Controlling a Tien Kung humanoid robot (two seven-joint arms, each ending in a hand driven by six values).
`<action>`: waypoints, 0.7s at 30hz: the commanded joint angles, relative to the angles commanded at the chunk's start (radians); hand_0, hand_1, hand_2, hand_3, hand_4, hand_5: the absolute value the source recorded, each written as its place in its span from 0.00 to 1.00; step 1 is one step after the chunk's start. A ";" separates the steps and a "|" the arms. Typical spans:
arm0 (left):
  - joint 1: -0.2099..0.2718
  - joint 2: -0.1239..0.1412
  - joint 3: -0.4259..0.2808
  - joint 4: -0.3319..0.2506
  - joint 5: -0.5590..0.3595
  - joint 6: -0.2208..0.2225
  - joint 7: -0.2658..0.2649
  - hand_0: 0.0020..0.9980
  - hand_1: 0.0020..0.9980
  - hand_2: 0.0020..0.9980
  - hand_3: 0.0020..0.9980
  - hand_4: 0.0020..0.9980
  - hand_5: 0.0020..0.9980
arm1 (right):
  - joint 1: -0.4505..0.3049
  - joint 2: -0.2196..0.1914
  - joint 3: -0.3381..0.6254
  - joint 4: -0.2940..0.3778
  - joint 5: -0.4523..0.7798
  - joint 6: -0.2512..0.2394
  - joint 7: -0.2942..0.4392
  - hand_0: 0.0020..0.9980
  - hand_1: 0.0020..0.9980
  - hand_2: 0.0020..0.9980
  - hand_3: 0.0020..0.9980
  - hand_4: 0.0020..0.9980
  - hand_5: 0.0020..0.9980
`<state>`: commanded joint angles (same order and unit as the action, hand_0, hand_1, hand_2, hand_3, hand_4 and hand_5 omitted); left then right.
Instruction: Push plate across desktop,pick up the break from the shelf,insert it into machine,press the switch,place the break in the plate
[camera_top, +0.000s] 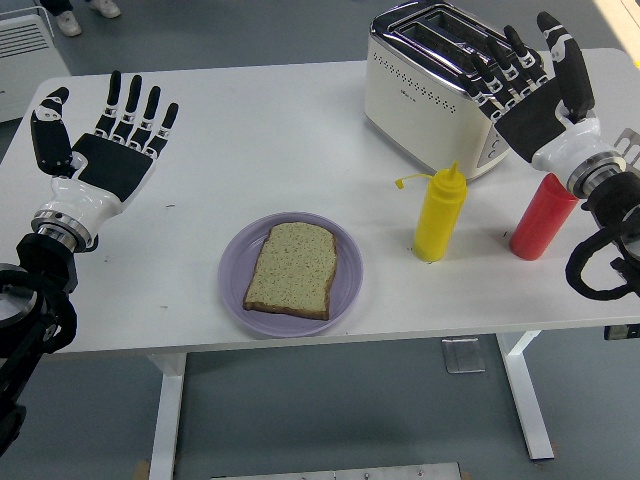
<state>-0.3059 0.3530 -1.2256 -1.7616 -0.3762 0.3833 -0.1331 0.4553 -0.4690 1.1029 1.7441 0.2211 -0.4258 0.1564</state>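
I see bread slice (292, 268) flat on purple plate (236, 292) at lower centre, toaster (430, 90) upper right, my left hand (108, 160) spread, empty, at left, my right hand (540, 95) spread, empty, beside toaster, yellow bottle (440, 213) and red bottle (543, 217) right of plate.

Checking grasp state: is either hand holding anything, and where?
Nothing is held. Left hand is open over bare table; right hand is open beside the toaster. The bread lies on the plate.
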 joint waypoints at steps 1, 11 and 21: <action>0.000 0.000 0.000 0.000 0.000 0.000 0.000 0.82 0.75 0.72 0.69 0.64 1.00 | 0.000 0.000 0.000 0.000 0.000 0.000 0.000 0.79 0.72 0.67 0.64 0.72 0.48; 0.007 -0.008 -0.022 0.002 -0.003 0.002 -0.002 0.82 0.75 0.72 0.69 0.64 1.00 | -0.001 0.003 -0.003 0.000 0.001 -0.003 -0.001 0.79 0.72 0.67 0.64 0.71 0.47; 0.008 -0.011 -0.026 0.008 -0.001 0.002 -0.002 0.82 0.75 0.72 0.69 0.64 1.00 | -0.003 0.007 -0.006 0.000 -0.002 -0.004 -0.002 0.79 0.72 0.67 0.64 0.71 0.47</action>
<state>-0.2979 0.3423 -1.2520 -1.7533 -0.3775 0.3856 -0.1347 0.4522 -0.4616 1.0974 1.7446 0.2194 -0.4296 0.1542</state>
